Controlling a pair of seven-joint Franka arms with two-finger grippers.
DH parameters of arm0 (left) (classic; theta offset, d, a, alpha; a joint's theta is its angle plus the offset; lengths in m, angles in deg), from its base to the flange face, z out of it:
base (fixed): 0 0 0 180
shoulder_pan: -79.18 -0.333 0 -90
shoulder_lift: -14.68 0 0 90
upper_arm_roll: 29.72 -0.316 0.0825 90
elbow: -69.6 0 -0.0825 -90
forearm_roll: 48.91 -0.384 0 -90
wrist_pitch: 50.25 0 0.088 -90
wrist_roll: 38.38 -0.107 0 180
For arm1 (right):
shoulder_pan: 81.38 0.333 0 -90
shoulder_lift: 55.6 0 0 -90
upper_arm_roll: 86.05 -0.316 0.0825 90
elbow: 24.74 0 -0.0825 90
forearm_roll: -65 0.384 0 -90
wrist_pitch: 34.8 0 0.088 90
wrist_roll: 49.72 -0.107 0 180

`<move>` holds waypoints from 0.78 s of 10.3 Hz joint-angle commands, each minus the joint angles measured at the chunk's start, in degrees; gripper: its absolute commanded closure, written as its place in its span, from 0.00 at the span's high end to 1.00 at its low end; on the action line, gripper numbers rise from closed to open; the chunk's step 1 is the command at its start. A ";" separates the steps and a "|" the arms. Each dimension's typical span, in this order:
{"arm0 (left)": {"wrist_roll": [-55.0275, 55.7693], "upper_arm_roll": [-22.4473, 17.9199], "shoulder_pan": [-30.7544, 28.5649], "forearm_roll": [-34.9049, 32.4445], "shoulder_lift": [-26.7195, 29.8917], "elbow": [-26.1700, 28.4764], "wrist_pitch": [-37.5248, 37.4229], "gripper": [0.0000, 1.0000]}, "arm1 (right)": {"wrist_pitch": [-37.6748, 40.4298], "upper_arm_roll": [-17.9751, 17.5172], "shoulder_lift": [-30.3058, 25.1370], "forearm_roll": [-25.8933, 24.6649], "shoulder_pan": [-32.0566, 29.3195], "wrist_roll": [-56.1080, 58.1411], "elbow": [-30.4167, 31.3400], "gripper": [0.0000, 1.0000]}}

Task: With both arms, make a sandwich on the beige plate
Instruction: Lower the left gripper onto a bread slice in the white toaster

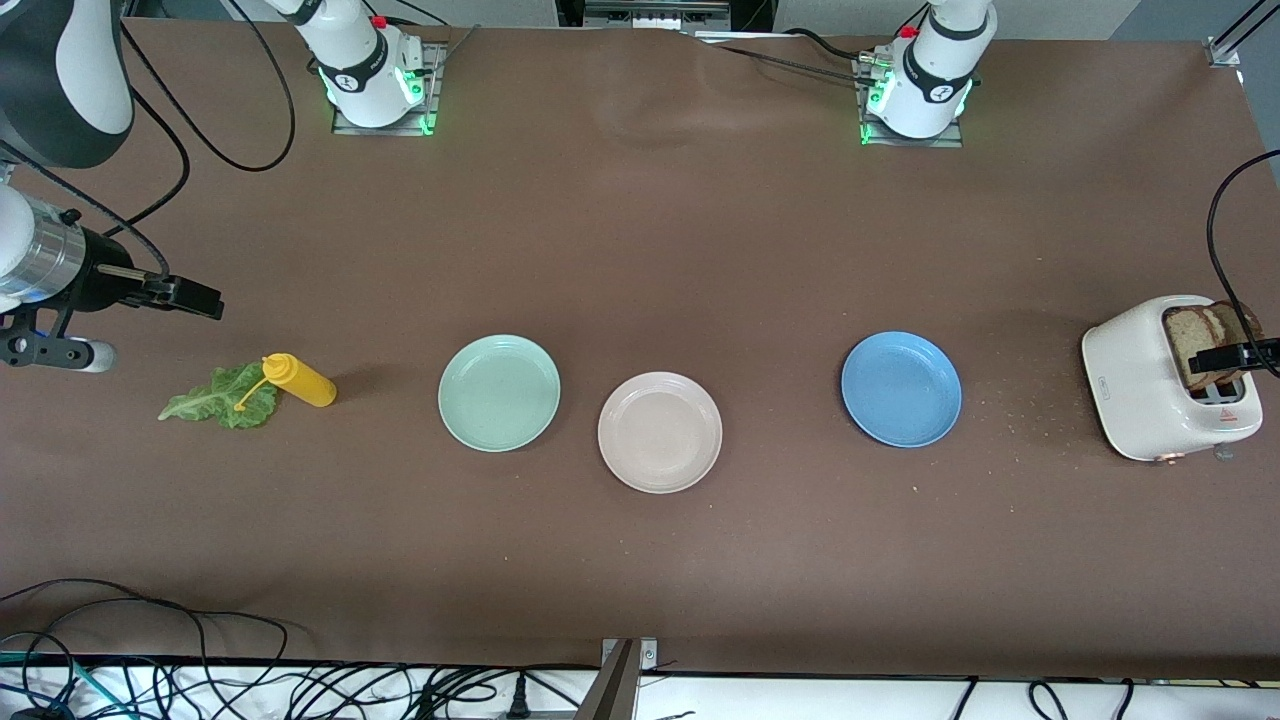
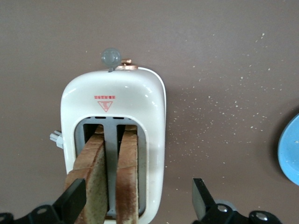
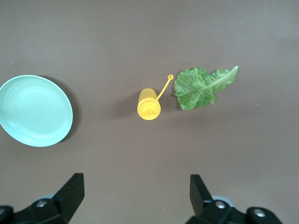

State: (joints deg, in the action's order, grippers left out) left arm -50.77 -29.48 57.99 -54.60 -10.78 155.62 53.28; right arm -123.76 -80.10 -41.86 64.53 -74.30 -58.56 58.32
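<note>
Round pale beige plate [image 1: 660, 432], matte, raised rim, bare, between two plates

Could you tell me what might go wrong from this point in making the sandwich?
The two bread slices stand close together in the toaster; the open left gripper over them might catch both or tip the toaster. The mustard bottle lies touching the lettuce, so the open right gripper could knock it.

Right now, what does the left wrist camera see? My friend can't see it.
A white toaster stands on the brown table with two bread slices sticking up from its slots. The left hand hovers open above it. Crumbs dot the table, and a blue plate's edge shows.
</note>
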 commanded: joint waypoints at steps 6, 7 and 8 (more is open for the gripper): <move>2.46 1.17 -0.95 -2.66 7.43 12.84 7.47 1.00 | 0.36 -0.15 -0.37 0.91 -0.32 0.32 0.00 1.00; 2.37 1.17 -0.96 -2.66 7.35 13.20 7.74 1.00 | 0.36 -0.15 -0.37 0.91 -0.32 0.32 0.00 1.00; 2.37 1.17 -1.05 -2.66 7.35 13.29 7.92 1.00 | 0.36 -0.15 -0.37 0.91 -0.32 0.32 0.00 1.00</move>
State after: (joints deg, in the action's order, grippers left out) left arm -48.65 -28.79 57.46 -55.63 -5.80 166.19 59.86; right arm -123.76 -80.11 -41.86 64.53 -74.30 -58.56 58.32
